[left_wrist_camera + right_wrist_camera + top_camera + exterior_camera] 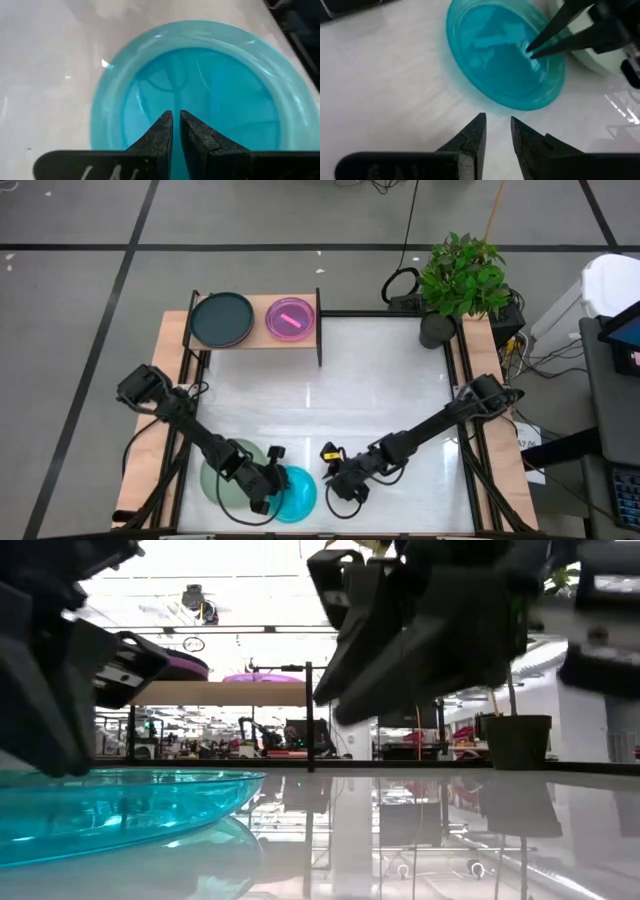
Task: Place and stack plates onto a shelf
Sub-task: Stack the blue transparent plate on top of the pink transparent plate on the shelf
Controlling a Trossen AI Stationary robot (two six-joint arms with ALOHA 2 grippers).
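Observation:
A cyan plate [297,494] [200,85] [500,55] lies near the table's near edge, next to a sage-green plate [220,472] [592,57] on its left. Whether the two overlap, I cannot tell. My left gripper [270,483] [176,114] [529,50] is shut, with its tips over the cyan plate's inside. My right gripper [327,485] [497,120] is open above bare tabletop just right of the cyan plate. On the shelf [255,340] [230,692] at the far left sit a black plate [222,318] and a pink plate [291,318]. My left gripper comes at the cyan plate slanting down from the table's left, its shut fingertips [540,42] over the plate's inner floor [520,57] near the rim. Whether they touch the plate, I cannot tell.
A potted plant [455,280] and cables stand at the table's far right corner. The shelf's black posts [319,330] rise at the far left. White tabletop [380,380] stretches between the shelf and the grippers. The table's near edge lies just in front of both plates.

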